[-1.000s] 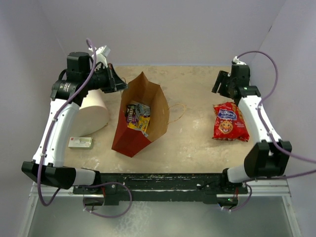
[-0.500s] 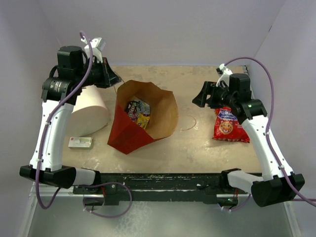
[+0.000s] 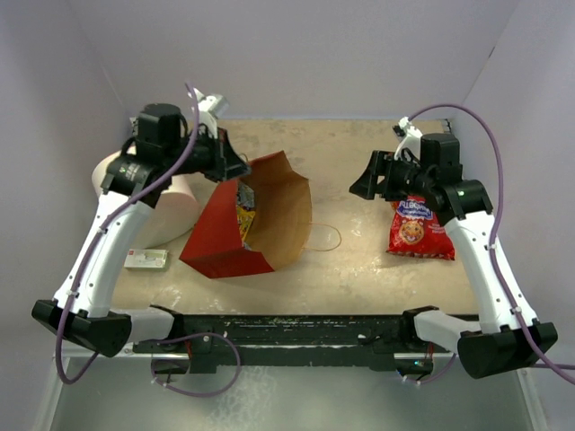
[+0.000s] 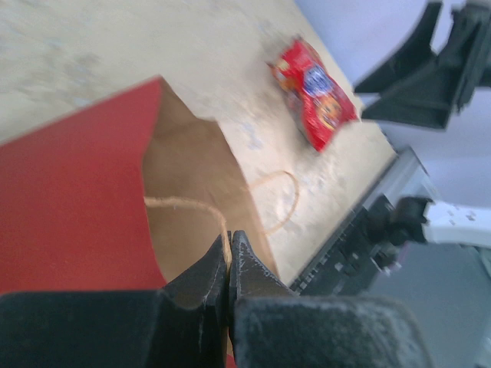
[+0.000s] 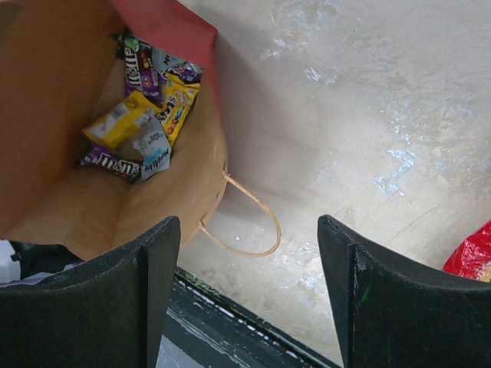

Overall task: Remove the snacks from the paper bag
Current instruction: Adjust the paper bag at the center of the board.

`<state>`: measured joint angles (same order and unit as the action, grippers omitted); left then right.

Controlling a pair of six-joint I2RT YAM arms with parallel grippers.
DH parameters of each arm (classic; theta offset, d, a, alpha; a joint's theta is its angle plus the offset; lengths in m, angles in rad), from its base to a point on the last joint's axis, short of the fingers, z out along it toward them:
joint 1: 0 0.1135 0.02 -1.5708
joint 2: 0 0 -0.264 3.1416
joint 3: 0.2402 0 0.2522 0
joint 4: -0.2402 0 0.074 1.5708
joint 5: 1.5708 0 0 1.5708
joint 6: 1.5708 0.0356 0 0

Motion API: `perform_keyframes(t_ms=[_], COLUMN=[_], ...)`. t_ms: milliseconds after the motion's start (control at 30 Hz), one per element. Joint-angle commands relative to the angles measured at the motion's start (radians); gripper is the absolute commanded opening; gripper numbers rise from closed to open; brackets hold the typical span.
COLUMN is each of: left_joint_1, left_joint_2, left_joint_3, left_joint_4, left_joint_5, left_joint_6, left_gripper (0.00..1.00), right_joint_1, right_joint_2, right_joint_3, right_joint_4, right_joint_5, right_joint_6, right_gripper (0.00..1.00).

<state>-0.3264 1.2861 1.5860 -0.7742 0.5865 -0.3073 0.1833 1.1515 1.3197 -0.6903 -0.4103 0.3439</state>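
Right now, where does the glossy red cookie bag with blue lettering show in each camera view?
Top external: the glossy red cookie bag lies at middle right.
Left wrist: upper right of centre, beyond the tall red paper bag.
Right wrist: only a red corner at the right edge.
Shared landmark: the paper bag's thin string handle, looped flat between paper bag and cookie bag.

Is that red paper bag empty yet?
No. Several candy packs lie inside the paper bag; the red cookie bag lies outside on the table.
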Motion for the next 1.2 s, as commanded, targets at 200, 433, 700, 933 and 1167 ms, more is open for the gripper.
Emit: perform_keyframes(t_ms=[200,433,700,933,1167], left_joint_1=[-0.080,-0.117,-0.118,-0.119,-0.122], left_joint_2=[-0.134,-0.127,-0.145,-0.225,-0.252], left_joint_3=[-0.187,-0.147,-0.232,-0.307,-0.345], left_joint_4=[0.305,0.331,0.419,0.336,0.378], left_joint_5=[0.093,-0.005,0.067,0.101,0.108], left_joint_6=[-0.195,-0.232,-0.268,-0.263,-0.346], left_gripper=[0.00,0.00,0.00,0.00,0.00], right_joint_1=[0.079,0.129,0.438,0.638,0.703], right_joint_2=[-0.053,-0.043,-0.046,-0.012,0.083], right_joint_3=[0.107,0.057,-0.115,-0.301,-0.374], right_joint_4=[0.010,0.061,0.295,0.459,0.576], right_joint_5=[-0.051,-0.118,-0.005,0.171,0.255], right_joint_6=[-0.084,-0.055,0.027,0.050,0.040], right_gripper=[0.73,0.73,0.72,0.61,0.43])
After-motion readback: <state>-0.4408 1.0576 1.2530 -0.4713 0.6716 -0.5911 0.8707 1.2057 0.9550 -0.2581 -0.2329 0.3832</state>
